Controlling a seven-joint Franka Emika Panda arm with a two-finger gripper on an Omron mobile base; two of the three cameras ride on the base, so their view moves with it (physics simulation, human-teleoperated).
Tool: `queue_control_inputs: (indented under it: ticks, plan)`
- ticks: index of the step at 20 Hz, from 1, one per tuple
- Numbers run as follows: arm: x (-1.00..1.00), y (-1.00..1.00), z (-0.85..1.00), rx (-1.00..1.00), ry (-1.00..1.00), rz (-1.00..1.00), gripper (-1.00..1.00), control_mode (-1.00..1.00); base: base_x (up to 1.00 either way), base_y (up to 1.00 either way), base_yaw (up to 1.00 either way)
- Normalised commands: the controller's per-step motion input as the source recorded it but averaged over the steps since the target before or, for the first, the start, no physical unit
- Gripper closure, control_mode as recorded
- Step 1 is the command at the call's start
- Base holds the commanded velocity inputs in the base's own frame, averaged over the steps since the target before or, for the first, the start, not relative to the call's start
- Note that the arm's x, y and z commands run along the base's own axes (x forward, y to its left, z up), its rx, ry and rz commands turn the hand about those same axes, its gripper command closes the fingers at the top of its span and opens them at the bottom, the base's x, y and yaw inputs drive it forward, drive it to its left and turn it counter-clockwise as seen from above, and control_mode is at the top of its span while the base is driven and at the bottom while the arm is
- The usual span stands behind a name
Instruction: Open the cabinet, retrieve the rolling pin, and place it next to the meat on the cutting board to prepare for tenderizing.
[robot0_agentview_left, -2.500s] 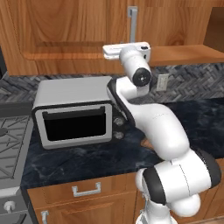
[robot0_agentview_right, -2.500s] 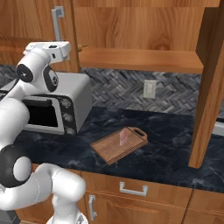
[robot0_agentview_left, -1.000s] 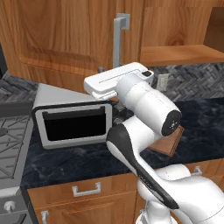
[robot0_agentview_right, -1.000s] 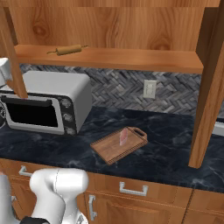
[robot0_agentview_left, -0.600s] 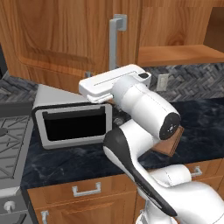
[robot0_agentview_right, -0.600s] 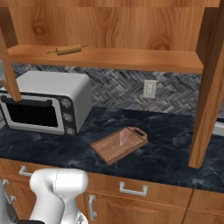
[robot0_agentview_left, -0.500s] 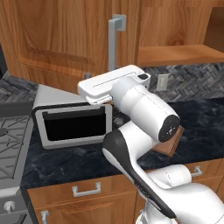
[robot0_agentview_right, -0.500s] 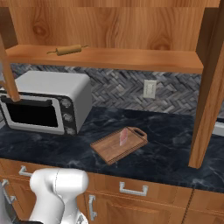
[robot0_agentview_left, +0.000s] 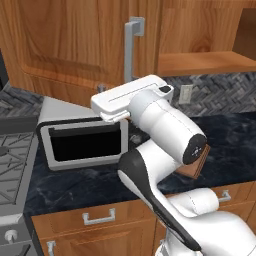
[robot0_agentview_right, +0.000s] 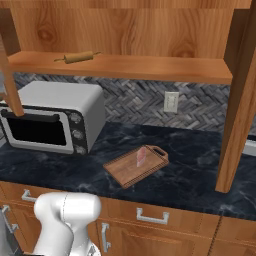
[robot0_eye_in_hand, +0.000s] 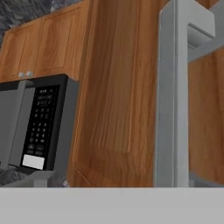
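rolling pin (robot0_agentview_right: 77, 57) | on cabinet (robot0_agentview_right: 150, 30) shelf, left end | judged light, rigid, round and apt to roll | best gripped mid-barrel | gripper spread wide, nothing held

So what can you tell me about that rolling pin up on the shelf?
The rolling pin is a slim, tan-orange wooden cylinder with a thinner handle sticking out at each end. It lies flat on the wooden shelf inside the open cabinet, towards the shelf's left end, turned at a slight slant. It sits above the toaster oven. Nothing touches it but the shelf, and it looks whole and clean.
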Motion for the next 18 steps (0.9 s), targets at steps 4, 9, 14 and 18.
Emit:
queue_control_inputs:
  ticks: [4,9,14,18]
  plan:
    - [-0.25,-0.4,0.0,0.01,0.0,-0.03,-1.0,-1.0,0.0,0.0,0.0]
    - [-0.7,-0.03,0.0,0.0,-0.06,-0.24,-1.0,-1.0,0.0,0.0,0.0]
    - [-0.29,-0.21,0.0,0.0,-0.03,-0.31,-1.0,-1.0,0.0,0.0,0.0]
    - [-0.22,-0.47,0.0,0.0,0.0,-0.27,-1.0,-1.0,0.0,0.0,0.0]
